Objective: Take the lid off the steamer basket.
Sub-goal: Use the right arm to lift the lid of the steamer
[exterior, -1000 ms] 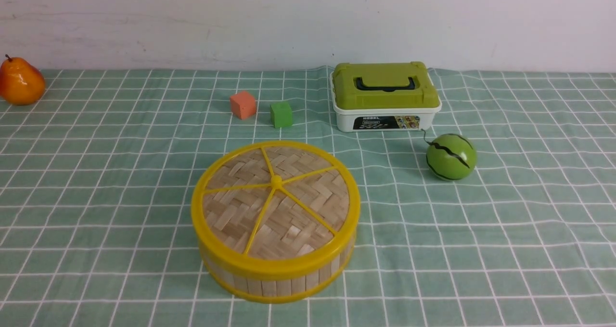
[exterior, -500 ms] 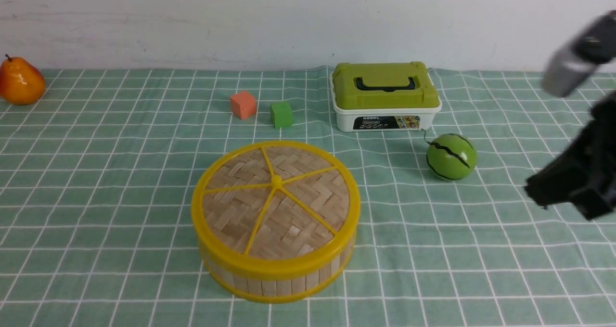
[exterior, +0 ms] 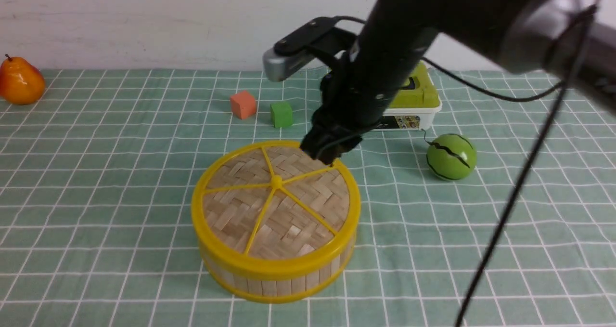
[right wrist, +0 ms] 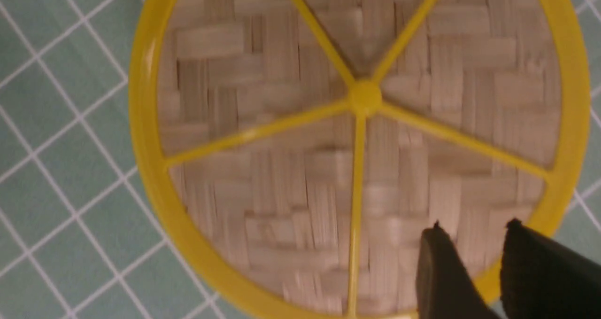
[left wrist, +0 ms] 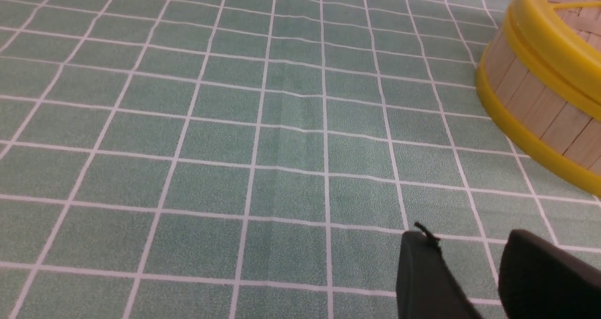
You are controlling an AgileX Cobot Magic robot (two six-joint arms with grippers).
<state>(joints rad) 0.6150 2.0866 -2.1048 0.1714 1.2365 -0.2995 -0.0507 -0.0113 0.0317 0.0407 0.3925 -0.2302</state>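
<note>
the lid [exterior: 276, 206] sits flat on the steamer basket [exterior: 274, 282], in the middle of the green checked cloth [exterior: 96, 173]. the right gripper [exterior: 328, 153] hangs over the far right part of the lid, its 2 fingers a little apart, holding nothing. the left gripper [left wrist: 466, 237] is low over the cloth near the basket, also slightly parted and empty.

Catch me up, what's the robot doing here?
The right gripper hovers just over the far right part of the lid, jaws a little apart and gripping nothing. The lid sits flush on the steamer basket, not yet lifted. The left gripper hangs low over the checked cloth beside the basket, also empty, jaws slightly apart.
</note>
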